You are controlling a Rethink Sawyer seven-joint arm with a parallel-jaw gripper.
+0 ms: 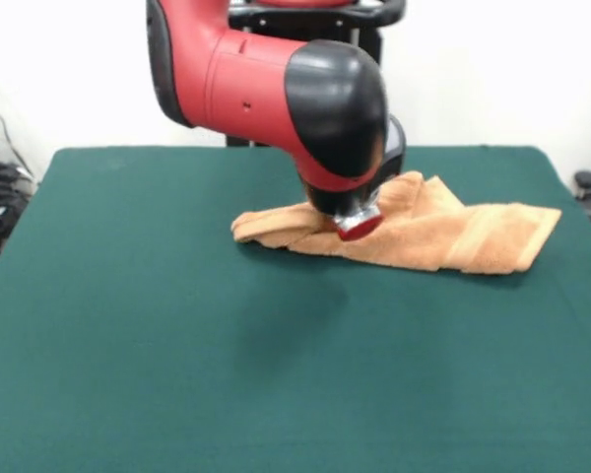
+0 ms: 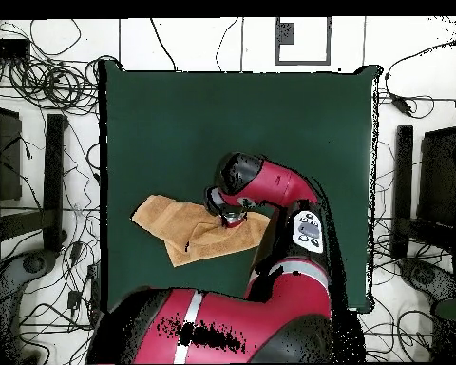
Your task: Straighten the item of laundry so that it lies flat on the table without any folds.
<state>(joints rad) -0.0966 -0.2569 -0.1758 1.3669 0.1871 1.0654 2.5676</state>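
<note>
Dark green felt covers the surface (image 1: 177,345), bare in its near part. Past the middle, toward the right in the front view, the orange-tan towel (image 1: 453,236) is laid, folded and bunched. The gripper (image 1: 359,226) is pressed on it; the jaws' state cannot be told.

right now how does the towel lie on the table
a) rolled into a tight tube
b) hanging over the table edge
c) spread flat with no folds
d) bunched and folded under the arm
d: the towel shows overlapping folds and ridges on the table, with the end effector down on it.
</note>
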